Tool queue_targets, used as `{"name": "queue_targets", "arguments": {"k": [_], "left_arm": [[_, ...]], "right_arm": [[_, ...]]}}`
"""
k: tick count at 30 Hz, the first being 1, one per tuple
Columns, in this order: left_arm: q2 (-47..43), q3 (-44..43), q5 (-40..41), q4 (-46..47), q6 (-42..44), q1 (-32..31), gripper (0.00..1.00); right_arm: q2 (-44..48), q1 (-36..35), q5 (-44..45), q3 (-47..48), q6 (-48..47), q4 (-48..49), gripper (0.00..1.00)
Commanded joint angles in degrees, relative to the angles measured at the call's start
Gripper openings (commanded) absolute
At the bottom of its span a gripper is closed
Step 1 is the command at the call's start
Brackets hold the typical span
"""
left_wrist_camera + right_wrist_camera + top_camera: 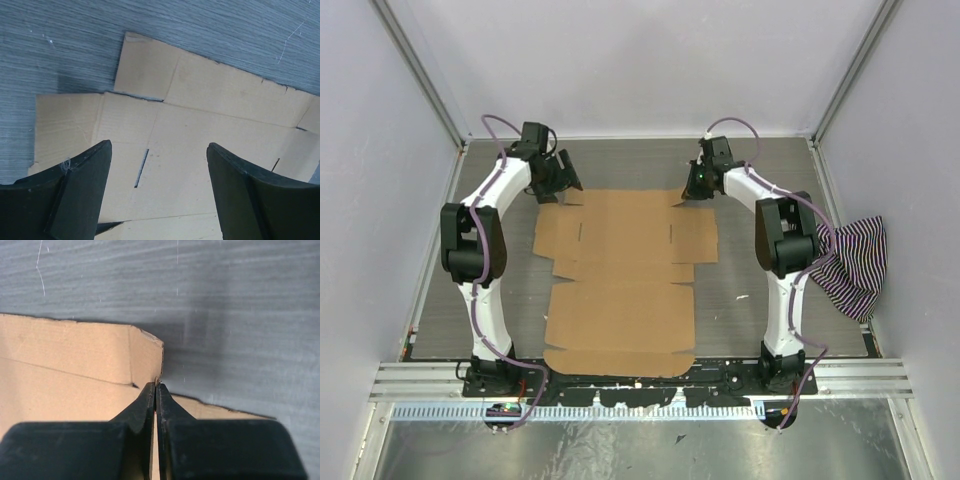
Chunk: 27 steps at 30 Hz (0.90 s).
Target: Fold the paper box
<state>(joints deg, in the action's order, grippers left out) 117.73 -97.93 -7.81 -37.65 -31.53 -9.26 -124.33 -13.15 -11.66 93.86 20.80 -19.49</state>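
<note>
Two grippers sit at the far corners of the paper box (pixel 620 300), a flat die-cut sheet of brown cardboard lying unfolded on the grey table (pixel 740 300) between the arms. On the left, the left gripper (pixel 159 146) hangs over the sheet's far-left corner with its jaws spread wide and nothing between them; a slot and creases show below it. The sheet looks light and fairly stiff. It will likely bend only along its scored lines and slide if pushed, so the edges of the outer flaps seem the best places to take hold. On the right, the right gripper (pixel 156 385) is closed, its tips meeting on the edge of a small corner flap, apparently pinching it.
</note>
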Motion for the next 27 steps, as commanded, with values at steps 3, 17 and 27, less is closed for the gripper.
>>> {"name": "queue_targets", "arguments": {"k": [3, 17, 27], "left_arm": [[0.3, -1.8, 1.2, -1.2, 1.1, -1.0, 0.83], [12.2, -13.3, 7.6, -4.7, 6.6, -3.5, 0.81], [13.9, -12.7, 4.5, 1.0, 8.3, -3.5, 0.79]], "right_arm": [[10.4, -1.0, 5.7, -7.1, -2.6, 1.4, 0.06], [12.5, -1.5, 6.4, -4.8, -6.0, -3.2, 0.06], [10.5, -1.5, 5.2, -2.5, -7.6, -4.5, 0.06]]}}
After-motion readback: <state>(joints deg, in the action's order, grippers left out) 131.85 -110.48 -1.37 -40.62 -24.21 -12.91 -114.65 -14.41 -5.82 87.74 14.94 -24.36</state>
